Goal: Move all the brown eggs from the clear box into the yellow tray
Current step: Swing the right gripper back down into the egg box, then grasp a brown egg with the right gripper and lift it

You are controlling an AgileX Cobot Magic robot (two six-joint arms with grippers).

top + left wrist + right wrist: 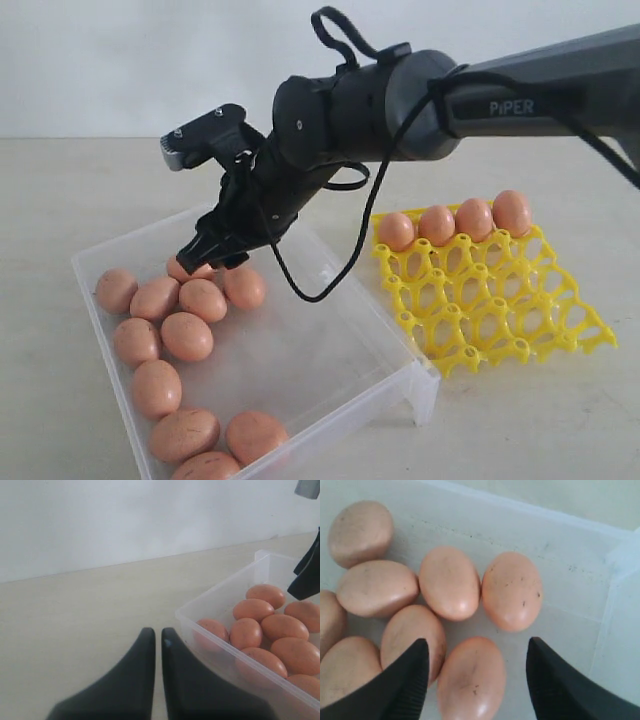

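One arm (pixel 540 100) angled down over clear box (pixel 300 350), right hand (pixel 477 645) released above brown eggs (pixel 511 591).

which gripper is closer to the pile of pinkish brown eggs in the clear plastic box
Right. The right gripper hangs open directly above the brown eggs inside the clear plastic box; the left gripper sits shut outside the box's wall, apart from them.

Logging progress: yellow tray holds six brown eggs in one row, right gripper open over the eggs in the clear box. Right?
Not six: the exterior view shows four brown eggs in one row of the yellow tray. The rest holds: the right gripper is open over the eggs in the clear box.
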